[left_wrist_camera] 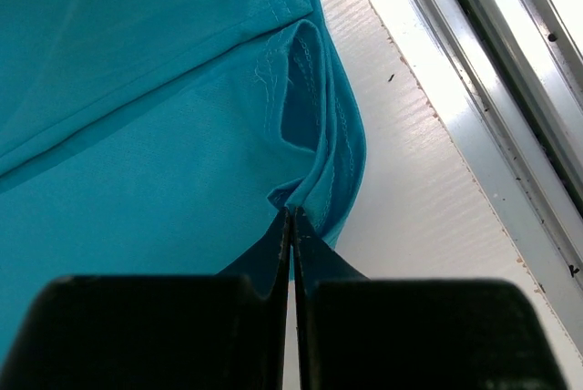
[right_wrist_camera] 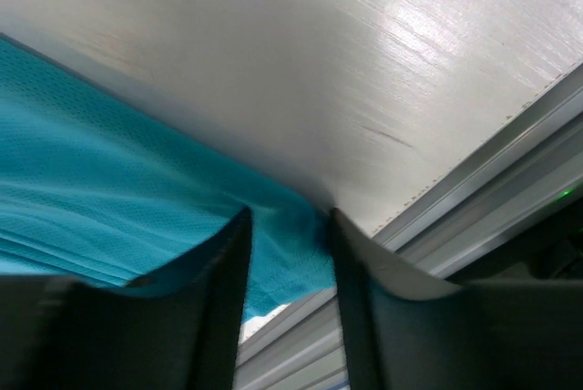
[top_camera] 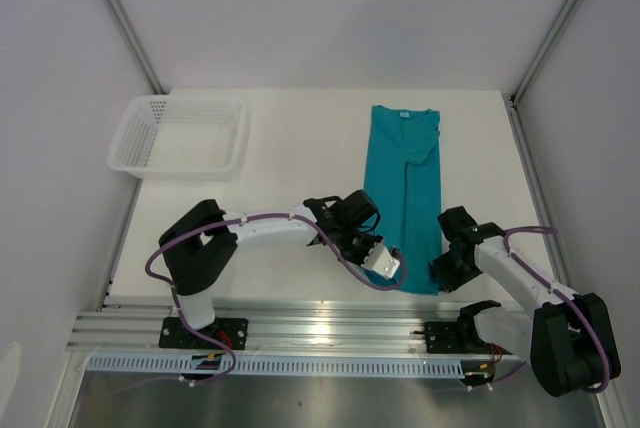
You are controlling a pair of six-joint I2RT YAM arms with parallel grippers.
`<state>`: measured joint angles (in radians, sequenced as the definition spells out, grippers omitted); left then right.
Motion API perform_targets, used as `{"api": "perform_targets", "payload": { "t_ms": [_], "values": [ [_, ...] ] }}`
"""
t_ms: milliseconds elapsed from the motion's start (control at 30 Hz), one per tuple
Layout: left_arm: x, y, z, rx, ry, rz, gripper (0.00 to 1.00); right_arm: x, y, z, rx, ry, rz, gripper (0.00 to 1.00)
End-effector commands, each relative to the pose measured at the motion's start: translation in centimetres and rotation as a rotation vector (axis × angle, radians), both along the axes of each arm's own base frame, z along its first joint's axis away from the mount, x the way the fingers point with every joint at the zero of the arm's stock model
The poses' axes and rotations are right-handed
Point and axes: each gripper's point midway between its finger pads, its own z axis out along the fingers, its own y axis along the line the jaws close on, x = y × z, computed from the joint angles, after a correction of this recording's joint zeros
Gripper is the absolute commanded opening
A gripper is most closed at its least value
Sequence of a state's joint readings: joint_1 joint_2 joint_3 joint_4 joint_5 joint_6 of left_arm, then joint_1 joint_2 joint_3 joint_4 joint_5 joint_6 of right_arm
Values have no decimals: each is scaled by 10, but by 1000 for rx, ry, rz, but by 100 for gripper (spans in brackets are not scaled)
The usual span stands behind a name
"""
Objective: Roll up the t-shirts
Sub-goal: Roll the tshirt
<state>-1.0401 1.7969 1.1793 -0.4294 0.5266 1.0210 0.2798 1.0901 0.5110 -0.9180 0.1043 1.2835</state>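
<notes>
**Op:** Notes, left to right. The basket (top_camera: 125,138) sits upper left in the top view, well apart from the work. My left gripper (left_wrist_camera: 291,219) is clenched on the t-shirt (top_camera: 405,183) at the near-left corner of its hem. The wrist view shows fabric bunched right at the tips.

**Obs:** How does the shirt lie?

**Op:** Flat on the table (top_camera: 290,138), centre-right of the frame, folded into a long strip. The neck label (top_camera: 403,114) is at the far end and the hem is toward the rail (top_camera: 320,328).

**Obs:** Right side?

**Op:** There my right gripper (right_wrist_camera: 287,226) sits at the near-right hem corner, jaws apart, with cloth showing in the gap. I see no pinch.

**Obs:** Your worry?

**Op:** Uneven hold. If I start rolling with only the left corner caught, I expect the hem to skew and the roll to come out coned. The left pinch also looks shallow, on the edge layers only. I judge it may slip, or lift one layer and undo the fold.
</notes>
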Motion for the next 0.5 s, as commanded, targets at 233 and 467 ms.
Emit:
{"api": "perform_targets", "payload": {
  "t_ms": [233,467],
  "values": [
    [3,0,17,-30,25,30,0,8,-8,-1,-30,-25,2,22],
    [12,-2,19,-33,30,78,1,26,-2,19,10,-64,81,9]
  ]
}}
